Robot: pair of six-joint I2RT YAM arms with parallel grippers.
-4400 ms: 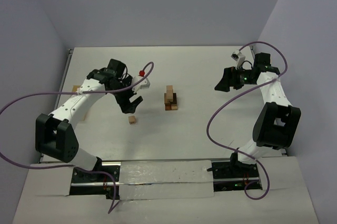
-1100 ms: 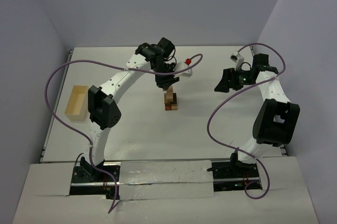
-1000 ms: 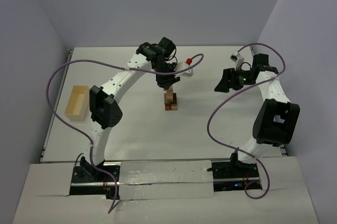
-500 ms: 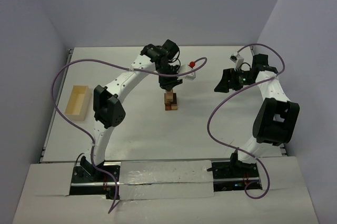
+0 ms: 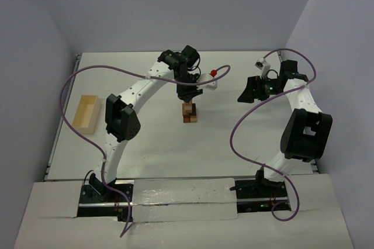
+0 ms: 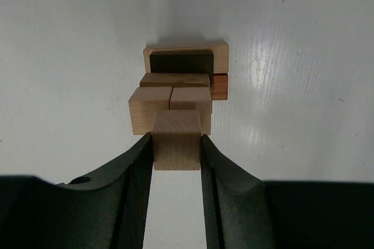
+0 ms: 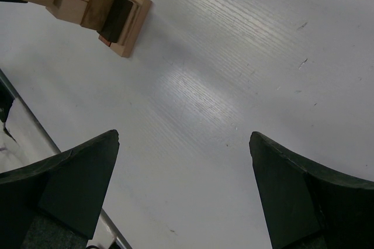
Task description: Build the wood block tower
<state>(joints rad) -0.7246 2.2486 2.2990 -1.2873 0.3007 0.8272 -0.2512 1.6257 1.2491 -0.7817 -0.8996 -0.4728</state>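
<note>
My left gripper (image 6: 176, 141) is shut on a light tan wood block (image 6: 176, 135), pinched by its two sides. It hangs directly over the tower (image 6: 182, 79), whose top layer is a pair of tan blocks (image 6: 169, 101) side by side. Under those lie a brown block, a dark block (image 6: 181, 62) and a reddish-brown one (image 6: 220, 86). From the top view the left gripper (image 5: 187, 93) covers the top of the tower (image 5: 189, 114) at mid table. My right gripper (image 5: 248, 92) stands open and empty, off to the tower's right (image 7: 111, 18).
A larger pale wooden box (image 5: 86, 113) sits near the table's left edge. The left arm's purple cable loops over the left half of the table. White tabletop (image 7: 234, 56) lies under the right gripper (image 7: 184, 138).
The loose block that lay on the table left of the tower is now in my left gripper. Over the last second that gripper shifted slightly right over the tower. The right arm stayed still.
</note>
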